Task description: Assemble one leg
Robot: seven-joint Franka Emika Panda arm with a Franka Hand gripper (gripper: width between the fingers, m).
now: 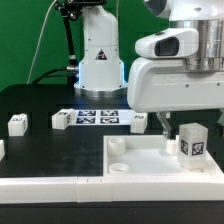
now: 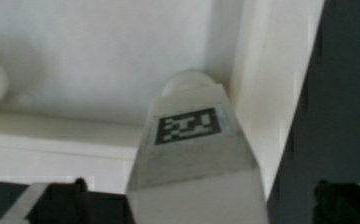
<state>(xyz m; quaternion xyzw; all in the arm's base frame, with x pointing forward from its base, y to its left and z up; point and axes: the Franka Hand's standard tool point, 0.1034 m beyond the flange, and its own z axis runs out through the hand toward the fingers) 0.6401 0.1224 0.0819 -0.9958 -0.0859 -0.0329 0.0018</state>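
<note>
Leg position: the leg [image 1: 190,143] stands upright on the white tabletop panel [image 1: 140,172], near the panel's front rim at the exterior view's right, with its tag facing the exterior camera.
Finger state: the gripper [image 2: 203,197] straddles the leg. Its fingers [image 2: 58,200] are spread wide with a gap on each side, and nothing is held.
Risk, uneven closing: if one finger meets the leg first, it would likely push or tip this tall block.
Risk, rim strike: the raised rim [image 2: 248,70] runs just beside the leg, so a finger lowered on that side may catch it.
Open room: the panel floor is mostly bare toward the exterior view's left, up to the corner hole [image 1: 116,150].
Clearances: the other legs [image 1: 62,118] and the marker board [image 1: 97,117] lie on the black table [image 1: 40,100], well apart from the gripper.
</note>
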